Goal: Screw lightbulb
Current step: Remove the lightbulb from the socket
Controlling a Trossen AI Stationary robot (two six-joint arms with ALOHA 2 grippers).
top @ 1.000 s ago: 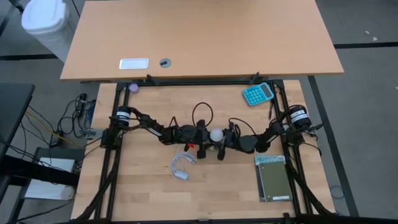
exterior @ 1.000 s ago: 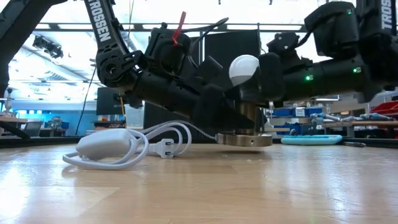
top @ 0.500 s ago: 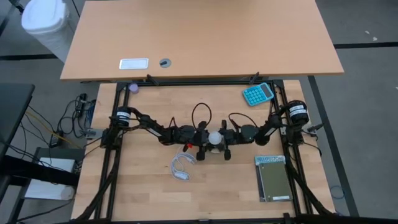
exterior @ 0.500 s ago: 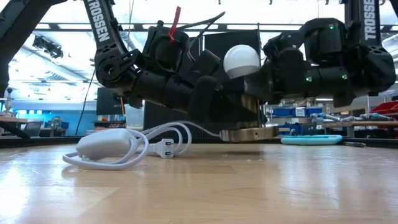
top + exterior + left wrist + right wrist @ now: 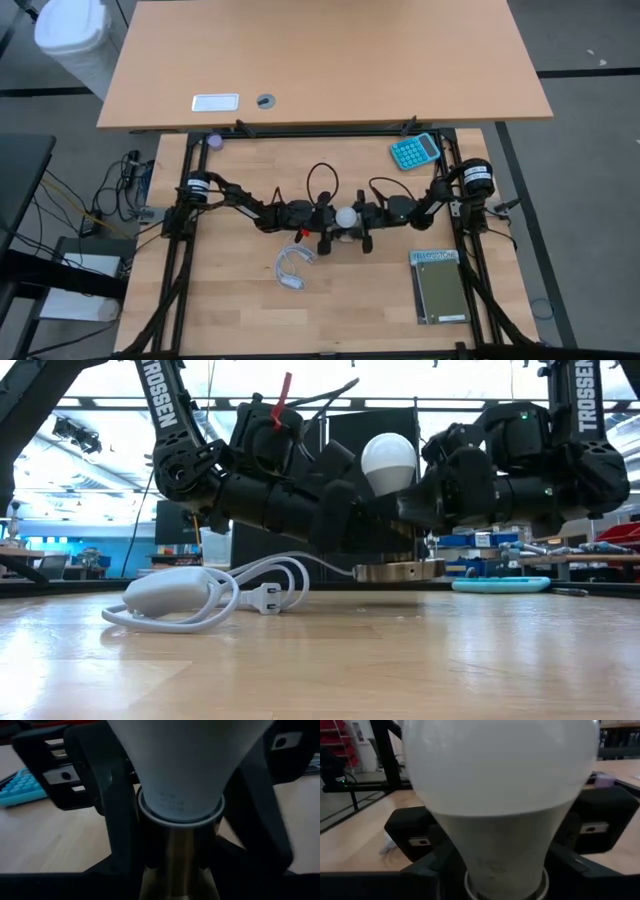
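Since the earlier frames, the right arm's wrist has been rotated and drawn slightly to the right, while the lightbulb [image 5: 345, 216] has stayed upright at the centre of the near table, seated base-down in the brass socket [image 5: 398, 569].

The left gripper [image 5: 324, 226] is positioned on the left side of the bulb, its fingers closed narrowly on the socket just below the bulb's neck. The right gripper [image 5: 362, 224] is positioned on the right side; its fingers flank the white body of the bulb, but whether they press on it or have just been slackened cannot be told.

Risks are judged as follows:
- If the bulb is turned while tilted, the thread may be crossed and jammed.
- If the left grip slips, the socket would be spun with the bulb and no thread would be gained.
- If the bulb is released before enough turns are made, it may topple.
- The white cable [image 5: 292, 268], lying just near of the grippers, may be snagged.
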